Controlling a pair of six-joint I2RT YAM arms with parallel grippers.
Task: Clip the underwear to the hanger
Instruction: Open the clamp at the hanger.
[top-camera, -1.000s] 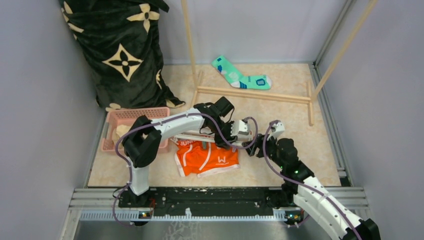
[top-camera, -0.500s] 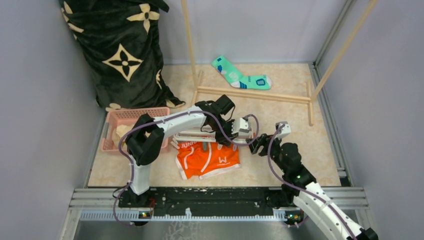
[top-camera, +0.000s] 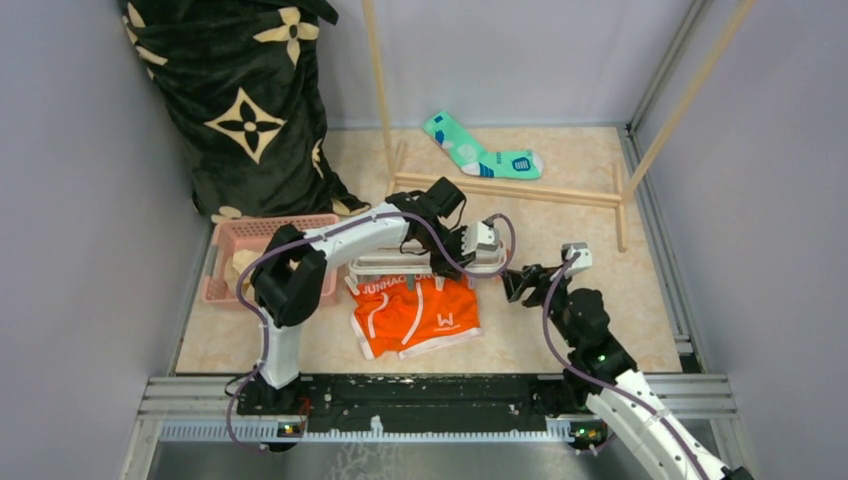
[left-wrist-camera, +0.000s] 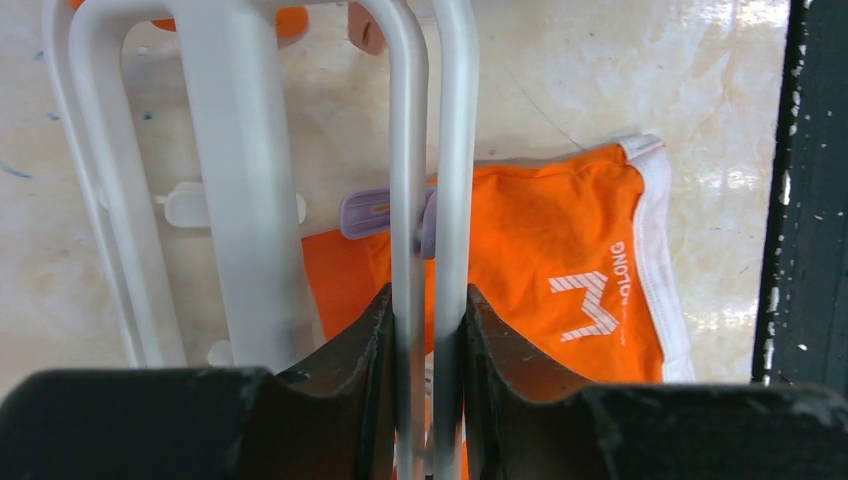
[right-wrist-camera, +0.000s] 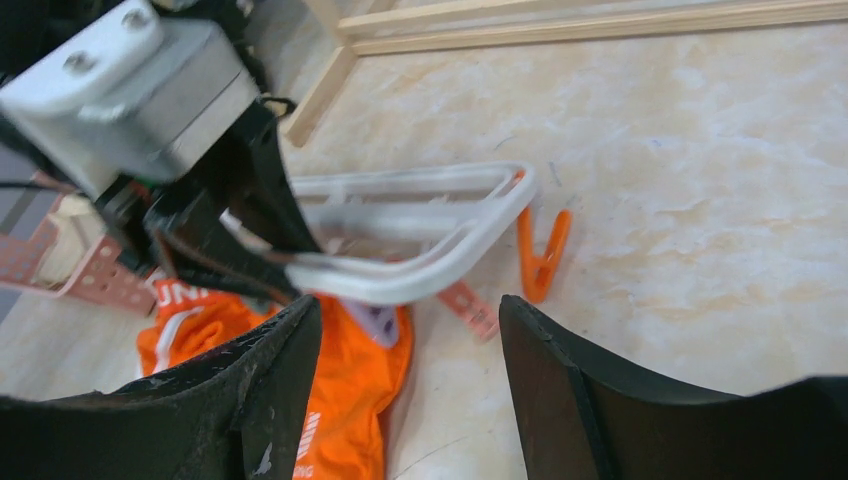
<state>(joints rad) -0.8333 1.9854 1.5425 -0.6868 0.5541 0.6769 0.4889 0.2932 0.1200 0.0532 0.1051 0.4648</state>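
Underwear (top-camera: 415, 315), bright orange with white piping, lies flat on the marbled surface (top-camera: 600, 230), near the middle of the top view. From the left pincer (top-camera: 487, 243) it sits at about 7 o'clock, and from the right pincer (top-camera: 515, 285) at about 8 o'clock, with neither touching it. The white hanger (top-camera: 385, 266) lies across the waistband edge at the cloth's 12 o'clock side. The left pincer (left-wrist-camera: 428, 300) is clamped on two thin white bars of the hanger (left-wrist-camera: 230, 150), with the underwear (left-wrist-camera: 540, 260) showing beneath at 4 o'clock in that wrist view. The right pincer (right-wrist-camera: 408, 305) stands with fingers wide apart and nothing between them (the hanger (right-wrist-camera: 420, 275) corner is just ahead of its tips). An orange clothespin (right-wrist-camera: 541, 255) hangs off that corner at 3 o'clock, and a lilac clothespin (left-wrist-camera: 385, 212) lies over the cloth's edge. Whether any pin grips the fabric cannot be told. The left arm hides part of the frame from above, the hook cannot be made out, and only part of the waistband lettering is readable.
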